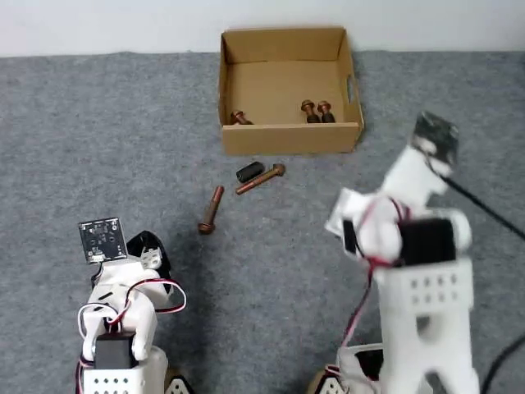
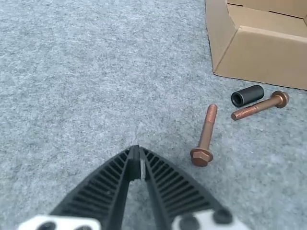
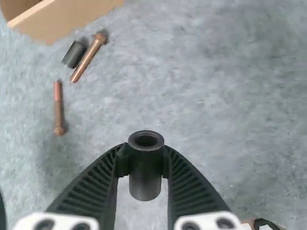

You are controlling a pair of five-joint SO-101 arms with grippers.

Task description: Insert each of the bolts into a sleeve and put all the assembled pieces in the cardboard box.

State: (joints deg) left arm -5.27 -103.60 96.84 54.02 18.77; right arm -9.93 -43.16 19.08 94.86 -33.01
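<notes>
Right tool (image 3: 145, 154), ribbed, black, around smooth cylindrical sleeve (image 3: 145, 181)

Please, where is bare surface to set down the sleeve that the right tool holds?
Crowded: just before the cardboard box front, where the loose sleeve, one bolt beside it and another bolt lie. Free: the grey carpet left of the box, and the wide patch between the left arm and the right arm.
</notes>
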